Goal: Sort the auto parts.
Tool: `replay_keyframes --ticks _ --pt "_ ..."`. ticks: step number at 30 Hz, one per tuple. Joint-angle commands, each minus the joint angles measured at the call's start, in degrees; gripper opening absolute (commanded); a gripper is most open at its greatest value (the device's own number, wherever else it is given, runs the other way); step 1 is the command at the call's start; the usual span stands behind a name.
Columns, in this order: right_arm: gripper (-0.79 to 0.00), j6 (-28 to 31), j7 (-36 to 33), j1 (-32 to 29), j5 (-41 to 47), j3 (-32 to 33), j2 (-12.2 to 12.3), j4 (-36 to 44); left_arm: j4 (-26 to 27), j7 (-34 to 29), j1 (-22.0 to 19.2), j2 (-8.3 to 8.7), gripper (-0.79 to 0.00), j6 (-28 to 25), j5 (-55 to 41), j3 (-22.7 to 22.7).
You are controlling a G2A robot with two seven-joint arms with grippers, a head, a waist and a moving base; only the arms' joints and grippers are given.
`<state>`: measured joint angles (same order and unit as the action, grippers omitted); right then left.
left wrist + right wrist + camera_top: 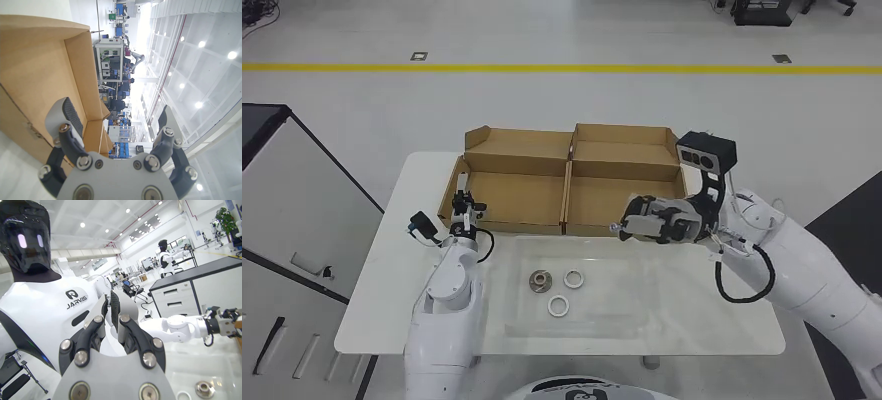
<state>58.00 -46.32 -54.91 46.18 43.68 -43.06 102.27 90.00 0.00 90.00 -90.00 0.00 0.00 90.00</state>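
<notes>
while the left claw (116,108) stands with its fingers spread wide and nothing between them, at the left end of the front wall of the left cardboard box (512,198), the right claw (110,298) has its ribbed black pads drawn nearly together, pinching a small silvery part (108,299). that part is thin bright metal with fine ridges along it, like a thread or a coil. only a short length shows between the pads, so its full shape cannot be told. from above, the right claw hangs at the front wall of the right cardboard box (627,195), over the far edge of the clear tray (692,305).

three more parts lie flat in the tray, left of its middle. the metal hub (539,281) is round and grey-silver, with a wide flange, a raised collar and a hole through the centre. a white ring (573,279), plain and smooth, lies just beside the hub on its right. a second white ring (560,305) of the same look lies nearer the robot, a little apart from both.

the two brown boxes stand open, side by side and touching, along the far side of the white table (382,300), behind the tray.
</notes>
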Motion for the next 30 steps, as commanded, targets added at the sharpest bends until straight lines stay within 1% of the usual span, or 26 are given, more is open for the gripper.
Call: replay_keyframes --ticks 1,21,22,25,30 --pt "-0.785 0.00 0.00 0.05 -0.16 -0.07 0.01 -0.10 0.00 0.00 0.00 0.00 0.000 0.00 0.00 0.00" --pt "-0.785 0.00 0.00 0.05 -0.16 -0.07 0.01 -0.10 0.00 0.00 0.00 0.00 0.000 0.00 0.00 0.00" --pt "-0.785 -0.19 1.17 -0.23 0.20 0.11 -0.15 0.63 0.00 0.00 0.00 0.00 0.000 0.00 0.00 0.00" --pt "-0.785 0.00 3.04 -1.04 3.63 0.36 -0.84 2.27 0.00 0.00 0.00 0.00 0.000 0.00 0.00 0.00" --pt "-0.785 0.00 0.03 -1.23 10.62 1.01 -2.21 3.72 0.00 0.00 0.00 0.00 0.000 0.00 0.00 0.00"
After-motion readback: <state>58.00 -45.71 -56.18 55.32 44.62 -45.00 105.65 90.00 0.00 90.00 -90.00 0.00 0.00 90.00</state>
